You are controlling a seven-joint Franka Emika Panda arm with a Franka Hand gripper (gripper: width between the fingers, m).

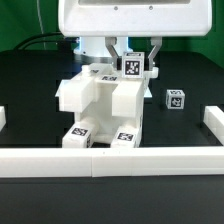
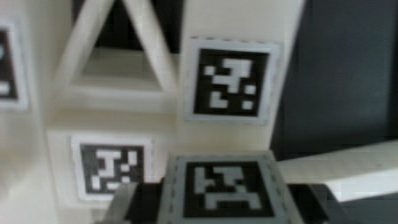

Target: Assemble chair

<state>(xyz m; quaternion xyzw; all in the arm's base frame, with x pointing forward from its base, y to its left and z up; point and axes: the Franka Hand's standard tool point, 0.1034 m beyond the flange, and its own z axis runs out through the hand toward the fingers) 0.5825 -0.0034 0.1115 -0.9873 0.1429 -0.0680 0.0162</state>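
The partly built chair (image 1: 100, 105) stands in the middle of the black table, a chunky white body with tagged feet toward the front rail. My gripper (image 1: 132, 60) hangs over its top on the exterior view's right and is shut on a white tagged chair part (image 1: 131, 68) that rests at the top of the assembly. In the wrist view that part (image 2: 221, 188) fills the space between my dark fingers (image 2: 143, 205), with the chair's tagged uprights (image 2: 233, 82) right behind it. Whether the held part is seated in the chair I cannot tell.
A small loose white block (image 1: 175, 98) with a tag lies on the table to the exterior view's right of the chair. White border rails run along the front (image 1: 110, 158) and up both sides (image 1: 212, 120). The robot's white base (image 1: 125, 18) stands behind.
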